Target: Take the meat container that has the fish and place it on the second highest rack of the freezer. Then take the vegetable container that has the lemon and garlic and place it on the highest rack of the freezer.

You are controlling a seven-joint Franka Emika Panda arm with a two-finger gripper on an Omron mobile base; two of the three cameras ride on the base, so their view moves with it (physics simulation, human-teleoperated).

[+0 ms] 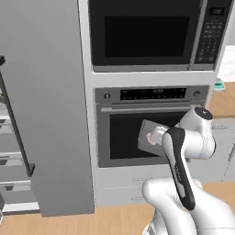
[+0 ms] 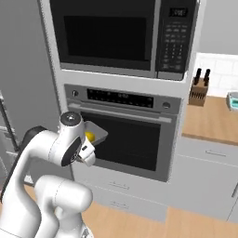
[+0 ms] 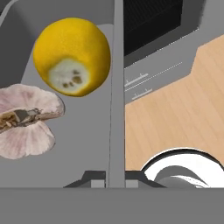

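a: jaws state? where's the gripper (image 3: 108, 181)?
b: jaws clenched on the near wall of the vegetable container (image 3: 81, 127); the rim runs straight up from between the tips in the hand view. so it's grasped and carried, no surface under it, wood floor below.

a: contents?
b: lemon (image 3: 72, 56) toward the tray's far end, cut face toward the camera. garlic (image 3: 26, 120) nearer the jaws, by the tray's left edge. the two sit just beside each other; can't tell if they touch.

a: tray attitude?
b: in the left base view the vegetable container (image 1: 148, 136) shows its inside with the garlic, held up in front of the oven door (image 1: 137, 137), so it looks tilted. in the right base view the lemon (image 2: 89, 136) peeks over the rim.

a: and the target?
b: freezer (image 1: 13, 151) stands at the left edge of the left base view, door open, light shelves visible. judgement: the tray is well apart from it, to the right; the carry must go left and up to the highest rack, which is out of frame.

a: risk?
b: loose items rolling if the tilt grows.
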